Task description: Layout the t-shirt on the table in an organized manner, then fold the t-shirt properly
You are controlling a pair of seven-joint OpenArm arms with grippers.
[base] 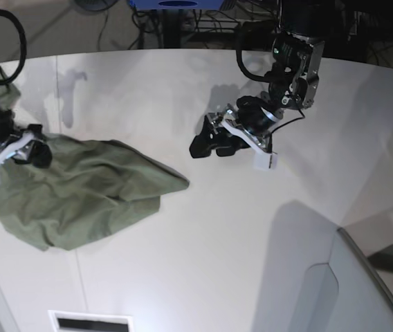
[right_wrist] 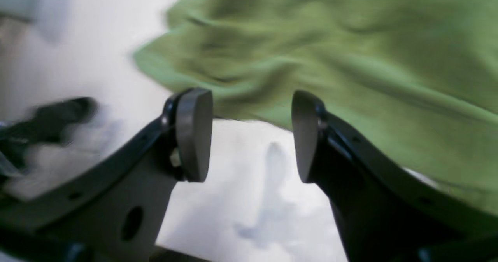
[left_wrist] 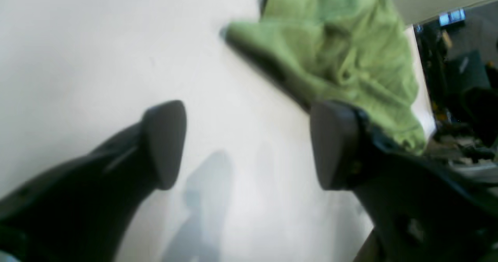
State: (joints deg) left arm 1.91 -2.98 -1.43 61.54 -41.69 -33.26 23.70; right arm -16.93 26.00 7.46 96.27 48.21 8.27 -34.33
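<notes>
T-shirt (base: 86,197) lies crumpled at our right side of the surface (base: 252,235), long axis running toward the middle. Our right end effector (base: 16,153) hovers at its far edge, spread, gripping nothing. Our left end effector (base: 214,142), also spread and empty, sits well apart, so right's nearer.

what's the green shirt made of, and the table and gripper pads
T-shirt: soft knit, likely cotton; matte, limp wrinkles. Table: smooth white matte top, perhaps laminate; soft shadows. Left gripper pads: dark matte, seemingly rubber or plastic.
</notes>
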